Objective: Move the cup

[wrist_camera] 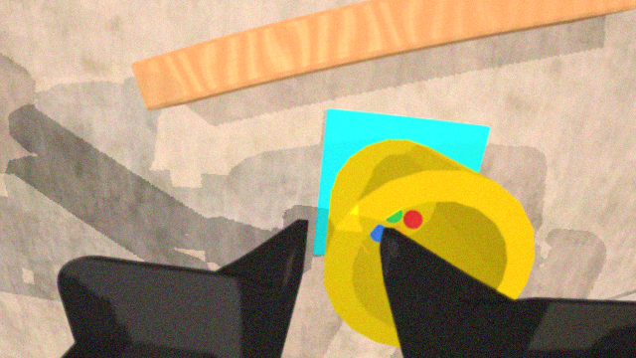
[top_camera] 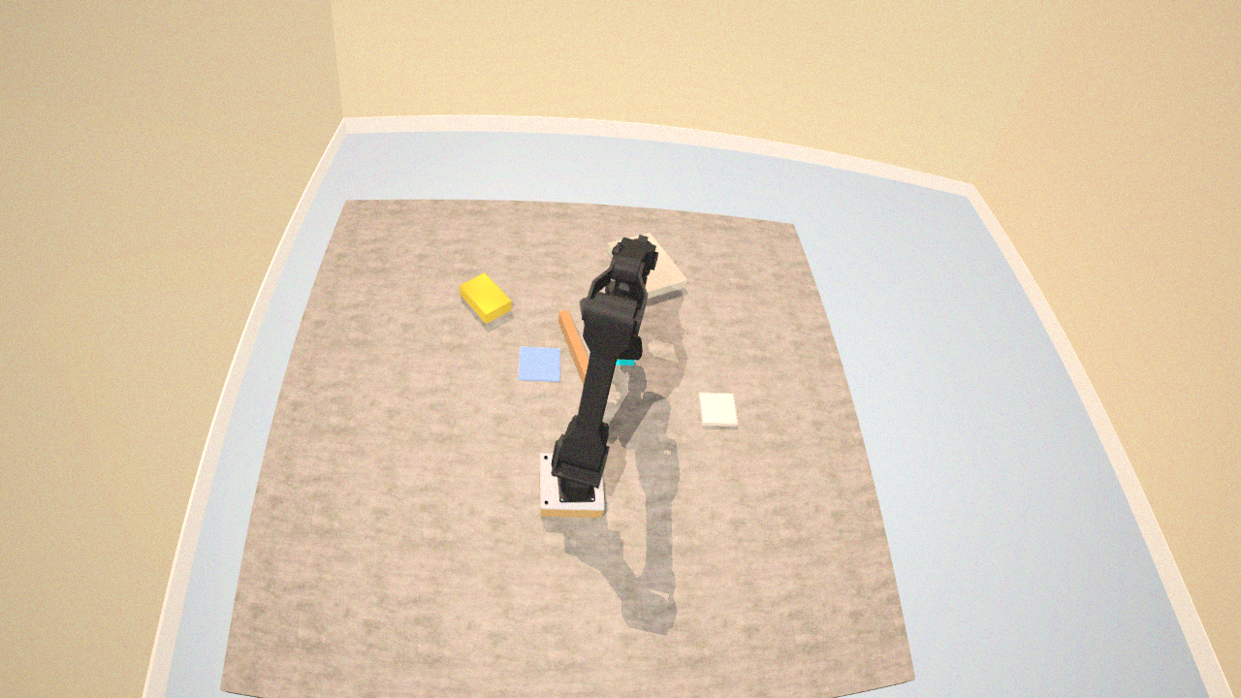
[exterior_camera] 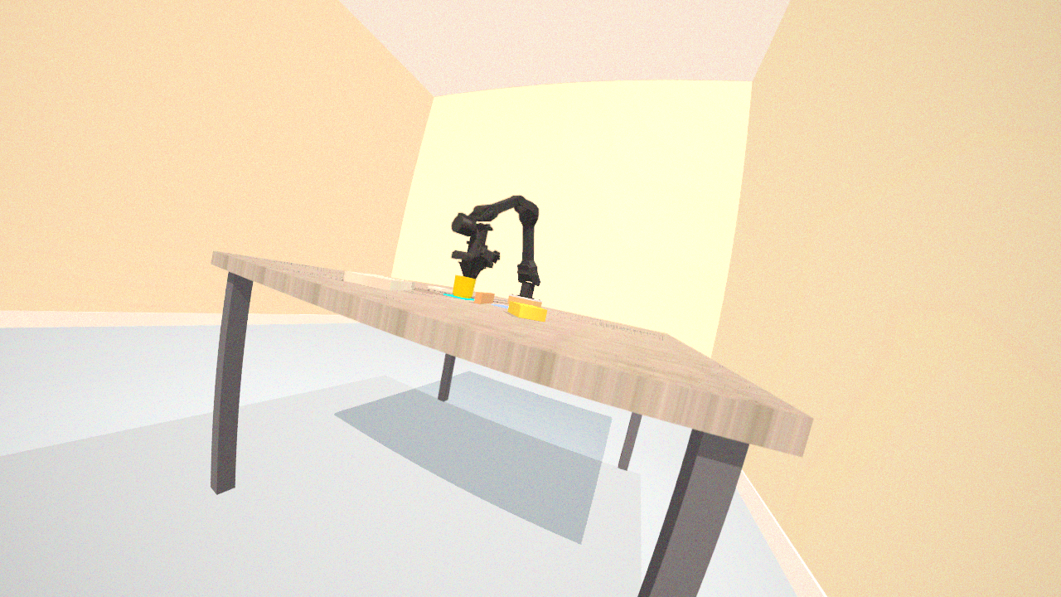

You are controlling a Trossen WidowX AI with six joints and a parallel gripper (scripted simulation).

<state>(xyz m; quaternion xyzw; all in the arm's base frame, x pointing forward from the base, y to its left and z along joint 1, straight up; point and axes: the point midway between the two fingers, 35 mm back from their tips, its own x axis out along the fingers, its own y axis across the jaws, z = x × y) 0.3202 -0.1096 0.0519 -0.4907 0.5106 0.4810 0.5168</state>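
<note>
Pincer (wrist_camera: 343, 239) parted, astride the cup's (wrist_camera: 427, 239) near wall, gripping nothing. Cup upright on the cyan pad (wrist_camera: 397, 139), 3 marbles (wrist_camera: 412, 219) inside. Probably light, rigid, smooth-walled, tippy. Best taken by the rim wall, kept level.

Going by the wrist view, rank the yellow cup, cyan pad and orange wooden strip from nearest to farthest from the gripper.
1. Yellow cup: at the gripper, one finger over its rim, marbles inside.
2. Cyan pad: under the cup.
3. Orange wooden strip: beyond the pad, top of view.
</note>
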